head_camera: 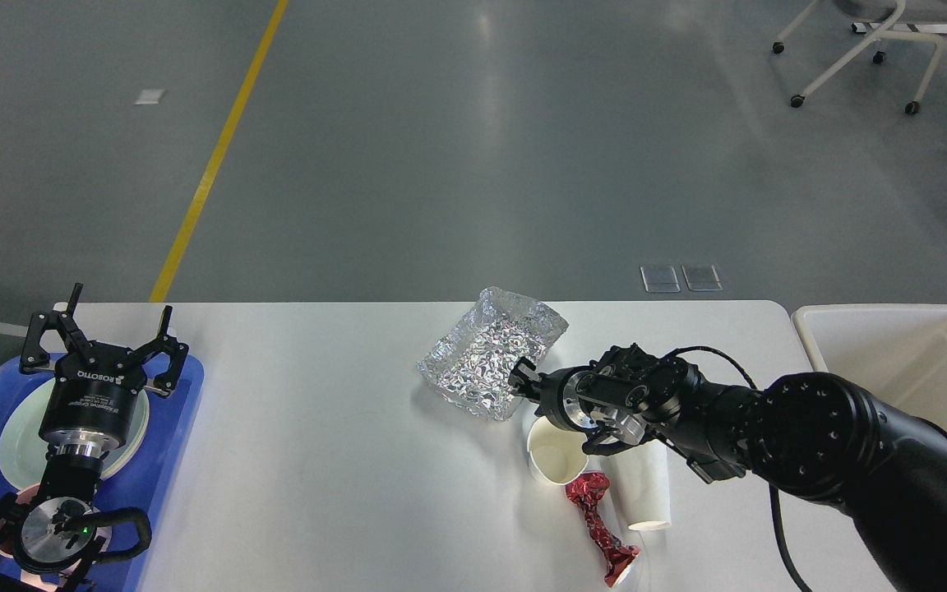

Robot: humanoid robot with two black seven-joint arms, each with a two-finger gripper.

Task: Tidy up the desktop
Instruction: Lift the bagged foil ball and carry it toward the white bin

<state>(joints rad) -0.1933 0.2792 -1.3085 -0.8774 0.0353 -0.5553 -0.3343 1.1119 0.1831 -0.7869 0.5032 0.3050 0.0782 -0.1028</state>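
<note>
The white desktop [317,427] carries a crinkled silver foil bag [486,358], a paper cup [554,460] with its mouth facing up, a second paper cup [642,485] lying mouth toward me, and a crumpled red wrapper [601,526]. My right gripper [558,411] hovers just above the first cup's far rim, beside the foil bag's near corner. Its fingers are closing on the foil bag. Both fingertips are at the bag's near edge. My left gripper [103,337] stands open above the blue tray [169,444], holding nothing.
A pale green plate [17,427] lies in the blue tray at the desktop's left end. A cream bin [917,362] stands off the right end. Beyond the far edge are grey floor, a yellow line and a wheeled chair base [852,57].
</note>
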